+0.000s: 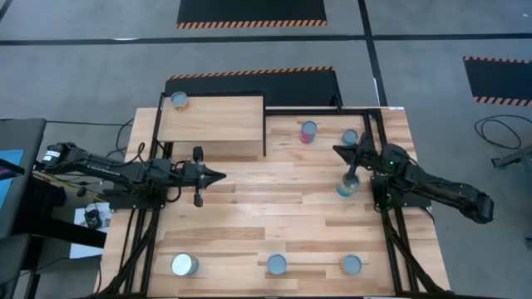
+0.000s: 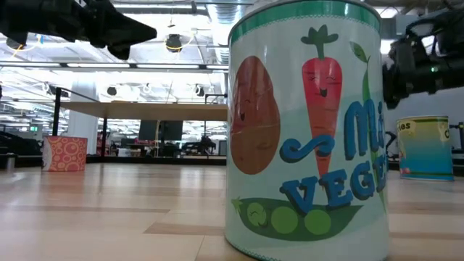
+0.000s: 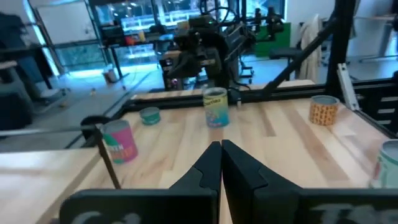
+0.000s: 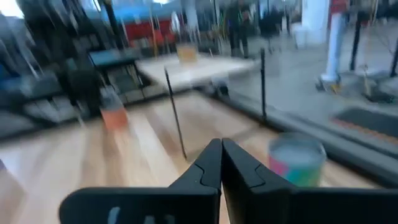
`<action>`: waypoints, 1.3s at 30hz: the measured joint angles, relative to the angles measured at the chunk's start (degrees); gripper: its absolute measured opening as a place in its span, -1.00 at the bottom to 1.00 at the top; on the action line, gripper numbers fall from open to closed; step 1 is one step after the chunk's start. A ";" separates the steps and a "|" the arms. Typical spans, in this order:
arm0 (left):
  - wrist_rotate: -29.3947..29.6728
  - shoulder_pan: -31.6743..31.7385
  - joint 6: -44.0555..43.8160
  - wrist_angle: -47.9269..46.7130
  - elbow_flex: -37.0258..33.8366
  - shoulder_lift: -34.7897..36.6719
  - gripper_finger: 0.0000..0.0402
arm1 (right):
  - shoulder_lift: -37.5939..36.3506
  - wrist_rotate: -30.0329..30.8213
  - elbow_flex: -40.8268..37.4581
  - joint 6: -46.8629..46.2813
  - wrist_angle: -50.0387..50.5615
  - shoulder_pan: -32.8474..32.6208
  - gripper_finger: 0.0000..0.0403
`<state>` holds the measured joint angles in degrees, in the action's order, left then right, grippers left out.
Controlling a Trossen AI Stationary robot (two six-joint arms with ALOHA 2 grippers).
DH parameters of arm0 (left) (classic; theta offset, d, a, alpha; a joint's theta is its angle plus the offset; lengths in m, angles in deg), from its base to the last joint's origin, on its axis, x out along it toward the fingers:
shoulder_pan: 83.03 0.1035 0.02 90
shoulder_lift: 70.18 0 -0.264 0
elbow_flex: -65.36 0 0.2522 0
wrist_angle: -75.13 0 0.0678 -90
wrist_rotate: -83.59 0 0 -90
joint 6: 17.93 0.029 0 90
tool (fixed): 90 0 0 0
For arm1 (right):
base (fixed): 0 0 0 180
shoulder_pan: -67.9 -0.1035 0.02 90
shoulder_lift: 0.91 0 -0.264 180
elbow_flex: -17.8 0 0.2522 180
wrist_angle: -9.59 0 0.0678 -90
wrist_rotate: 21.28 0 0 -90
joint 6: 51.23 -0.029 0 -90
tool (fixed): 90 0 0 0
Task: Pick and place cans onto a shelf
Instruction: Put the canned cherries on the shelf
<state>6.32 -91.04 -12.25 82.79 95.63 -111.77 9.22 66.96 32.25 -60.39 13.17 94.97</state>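
Plank tabletop [image 1: 274, 208] w/ shelf [image 1: 212, 118] at back left, one can [image 1: 179, 101] on its far corner; other cans scattered. Left gripper [image 1: 218, 176] mid-table, fingers together, empty. Right gripper [image 1: 339, 152] fingers together, empty, near teal can [image 1: 346, 188].

Fast right arm motion — wrist blur

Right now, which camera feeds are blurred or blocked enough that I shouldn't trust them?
Right wrist view: motion-smeared; the nearby can is soft-edged. Low view: a vegetable-label can looms close, hiding much of the table. High and left wrist views: sharp, the shelf clear.
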 joint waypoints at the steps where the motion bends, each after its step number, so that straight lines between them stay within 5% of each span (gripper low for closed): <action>1: 0.02 0.00 0.32 0.50 0.00 -0.53 -0.99 | -0.01 -0.38 0.07 -0.41 -2.10 -0.18 -0.87; 6: 0.02 0.00 0.52 2.62 0.02 -3.12 -0.99 | 0.08 -7.74 4.57 -2.70 2.24 -4.28 -0.95; 13: 1.18 0.00 0.08 3.62 0.03 -5.52 -0.99 | 6.81 12.63 15.70 -2.79 22.78 -18.35 -0.95; 22: 1.20 0.00 -0.36 4.15 0.04 -5.72 -0.99 | 19.04 28.89 25.30 -11.41 38.64 -38.48 -0.95; 29: 1.27 0.00 -0.95 4.13 0.04 -5.72 -0.99 | 27.15 30.18 31.47 -24.38 47.43 -50.26 -0.89; 39: 1.44 0.00 -1.91 4.10 0.04 -5.72 -0.99 | 37.96 31.85 39.72 -44.60 69.33 -61.08 -0.42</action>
<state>7.77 -91.04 -14.16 86.89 95.68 -117.49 47.18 98.81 71.97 -105.00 82.50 33.89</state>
